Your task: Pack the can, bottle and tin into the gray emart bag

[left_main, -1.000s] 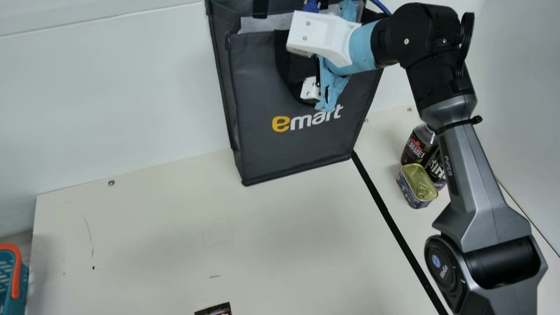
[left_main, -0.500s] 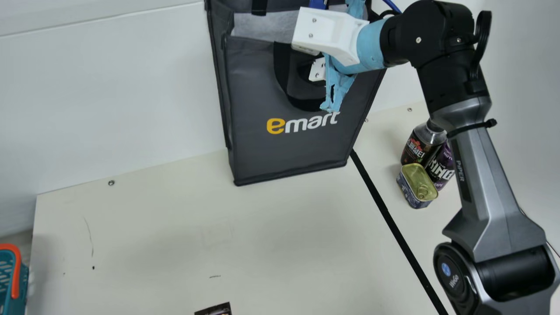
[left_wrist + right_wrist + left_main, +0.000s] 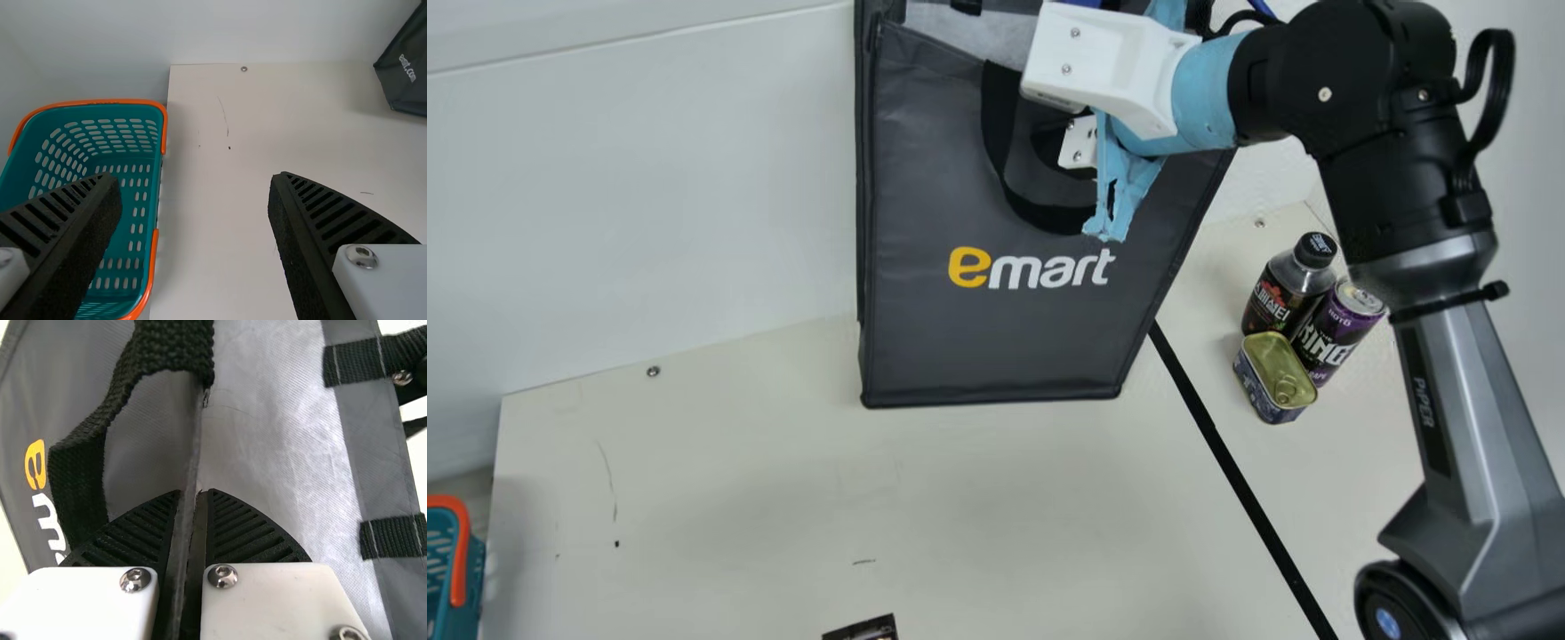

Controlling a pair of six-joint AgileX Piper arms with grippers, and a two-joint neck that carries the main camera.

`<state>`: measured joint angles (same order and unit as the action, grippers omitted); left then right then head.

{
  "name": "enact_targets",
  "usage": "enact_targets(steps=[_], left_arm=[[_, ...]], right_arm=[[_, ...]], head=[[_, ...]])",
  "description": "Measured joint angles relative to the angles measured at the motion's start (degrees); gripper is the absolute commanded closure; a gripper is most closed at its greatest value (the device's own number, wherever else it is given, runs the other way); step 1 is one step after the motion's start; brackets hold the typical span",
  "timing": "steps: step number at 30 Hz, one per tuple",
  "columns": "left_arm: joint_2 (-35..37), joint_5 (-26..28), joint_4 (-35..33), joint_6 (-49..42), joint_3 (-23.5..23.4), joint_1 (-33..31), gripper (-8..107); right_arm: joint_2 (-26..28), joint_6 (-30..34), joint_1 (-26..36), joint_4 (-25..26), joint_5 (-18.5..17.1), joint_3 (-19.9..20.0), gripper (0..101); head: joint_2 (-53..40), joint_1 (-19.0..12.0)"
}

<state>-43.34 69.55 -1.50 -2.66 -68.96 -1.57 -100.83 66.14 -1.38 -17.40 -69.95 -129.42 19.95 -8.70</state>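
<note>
Three groceries await packing: a black-capped bottle (image 3: 1285, 298), a purple can (image 3: 1329, 333) and a gold-topped tin (image 3: 1276, 378) huddle on the cream surface (image 3: 694, 498), outside the gray emart bag (image 3: 987, 338) and across a black line (image 3: 1227, 462) from it. The robot's right gripper (image 3: 190, 497) pinches the bag's front rim, one ribbed finger inside the mouth and one outside. The left gripper (image 3: 197, 179) is spread wide with nothing between its fingers, near a teal basket (image 3: 100, 103) with an orange rim.

From across the room, the bag looks like the weak point. It is soft and held by a single edge, so a hard sideways pull could slide the fabric from the grip or fold the mouth shut. Whether its base bears fully on the surface cannot be told from here; if it does not, letting go early could leave the bag slumped or toppled. The looping black handle (image 3: 77, 480) could catch a finger or snag an item on its way in. The right arm (image 3: 1463, 391) reaches past the groceries, and a low swing of it, or of the bag, could knock the bottle into its close-packed neighbors.
</note>
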Motion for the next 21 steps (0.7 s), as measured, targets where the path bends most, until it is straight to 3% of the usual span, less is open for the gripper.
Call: enact_targets(steps=[21], left_arm=[[0.0, 0.0, 0.0, 0.0, 0.0, 0.0, 9]], right_arm=[[15.44, -5.52, -6.51, 6.41, 2.89, 15.16, 101]], head=[[0.0, 0.0]])
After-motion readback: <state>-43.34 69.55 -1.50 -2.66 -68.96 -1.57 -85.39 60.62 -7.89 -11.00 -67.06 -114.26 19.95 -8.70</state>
